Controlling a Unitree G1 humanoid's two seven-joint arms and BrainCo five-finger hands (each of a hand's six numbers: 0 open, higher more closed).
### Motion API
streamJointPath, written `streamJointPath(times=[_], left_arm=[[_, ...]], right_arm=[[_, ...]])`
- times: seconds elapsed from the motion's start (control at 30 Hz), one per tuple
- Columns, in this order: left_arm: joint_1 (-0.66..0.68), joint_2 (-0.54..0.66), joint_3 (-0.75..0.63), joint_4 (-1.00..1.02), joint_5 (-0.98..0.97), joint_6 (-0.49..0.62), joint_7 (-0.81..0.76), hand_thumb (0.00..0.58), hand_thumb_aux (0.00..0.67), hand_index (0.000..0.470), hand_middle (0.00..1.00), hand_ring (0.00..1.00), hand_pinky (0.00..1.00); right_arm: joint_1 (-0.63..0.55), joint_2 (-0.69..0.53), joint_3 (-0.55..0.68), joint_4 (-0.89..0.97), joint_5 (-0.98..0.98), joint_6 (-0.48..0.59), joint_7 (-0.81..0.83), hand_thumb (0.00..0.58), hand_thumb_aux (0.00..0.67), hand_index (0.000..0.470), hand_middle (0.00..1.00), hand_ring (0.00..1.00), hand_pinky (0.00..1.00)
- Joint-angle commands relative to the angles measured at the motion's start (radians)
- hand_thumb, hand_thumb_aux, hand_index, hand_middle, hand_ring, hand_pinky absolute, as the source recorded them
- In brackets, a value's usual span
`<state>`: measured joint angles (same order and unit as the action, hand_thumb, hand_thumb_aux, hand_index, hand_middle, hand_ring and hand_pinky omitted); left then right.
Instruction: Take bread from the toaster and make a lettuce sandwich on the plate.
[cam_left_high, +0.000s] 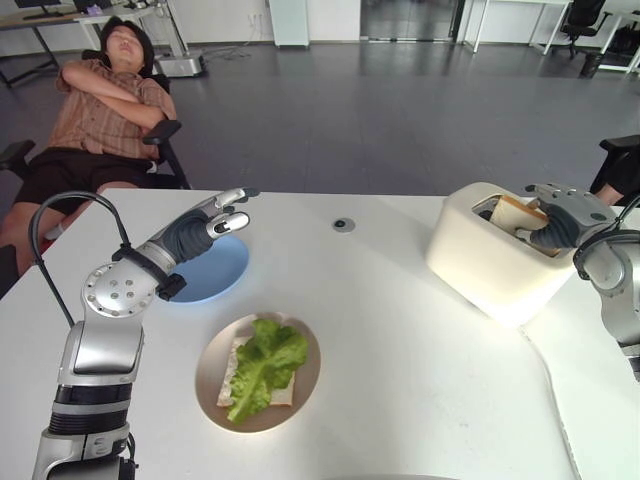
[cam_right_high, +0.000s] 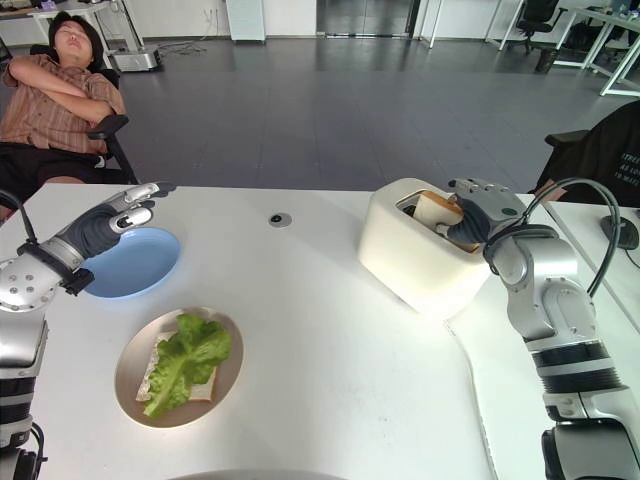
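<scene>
A cream toaster (cam_left_high: 490, 255) stands on the white table at the right, tilted a little. A slice of bread (cam_right_high: 437, 209) sticks up out of its slot. My right hand (cam_right_high: 478, 211) is at the toaster's top with its fingers open around that slice. Near the table's front sits a beige plate (cam_left_high: 303, 385) holding a slice of bread (cam_left_high: 232, 375) with a green lettuce leaf (cam_left_high: 265, 365) laid over it. My left hand (cam_left_high: 212, 226) hovers above a blue plate, fingers stretched out and holding nothing.
The blue plate (cam_right_high: 140, 268) lies at the left, behind the beige plate. A small round grommet (cam_left_high: 343, 224) is set in the table's far middle. The toaster's cord (cam_left_high: 548, 375) runs along the table at the right.
</scene>
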<state>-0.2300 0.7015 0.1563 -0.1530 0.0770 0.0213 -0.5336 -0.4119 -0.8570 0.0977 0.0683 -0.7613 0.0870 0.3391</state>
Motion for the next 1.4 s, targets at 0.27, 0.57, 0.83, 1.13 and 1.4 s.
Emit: streamJointPath(times=[0.27, 0.57, 0.83, 1.13, 1.4], left_arm=[[0.019, -0.001, -0.026, 0.057, 0.012, -0.041, 0.008, 0.0, 0.0, 0.0, 0.0, 0.0, 0.0], [0.026, 0.005, -0.021, 0.081, 0.002, -0.058, 0.009, 0.0, 0.0, 0.0, 0.0, 0.0, 0.0], [0.03, 0.018, 0.0, 0.102, 0.0, -0.068, 0.017, 0.0, 0.0, 0.0, 0.0, 0.0, 0.0], [0.037, 0.019, -0.002, 0.095, 0.006, -0.066, 0.028, 0.0, 0.0, 0.0, 0.0, 0.0, 0.0], [0.04, 0.018, -0.006, 0.088, 0.009, -0.063, 0.033, 0.0, 0.0, 0.0, 0.0, 0.0, 0.0]], right_arm=[[-0.19, 0.267, -0.112, -0.199, 0.329, -0.079, -0.177, 0.58, 0.67, 0.47, 0.0, 0.0, 0.0], [-0.063, 0.616, 0.284, -0.327, 0.666, 0.217, 0.178, 0.58, 0.67, 0.47, 0.0, 0.0, 0.0], [-0.121, 0.764, 0.451, -0.128, 0.701, 0.335, 0.278, 0.58, 0.67, 0.47, 0.0, 0.0, 0.0], [-0.116, 0.847, 0.576, 0.118, 0.63, 0.209, 0.268, 0.58, 0.67, 0.47, 0.0, 0.0, 0.0], [-0.164, 0.91, 0.572, 0.274, 0.587, 0.103, 0.247, 0.58, 0.67, 0.47, 0.0, 0.0, 0.0]])
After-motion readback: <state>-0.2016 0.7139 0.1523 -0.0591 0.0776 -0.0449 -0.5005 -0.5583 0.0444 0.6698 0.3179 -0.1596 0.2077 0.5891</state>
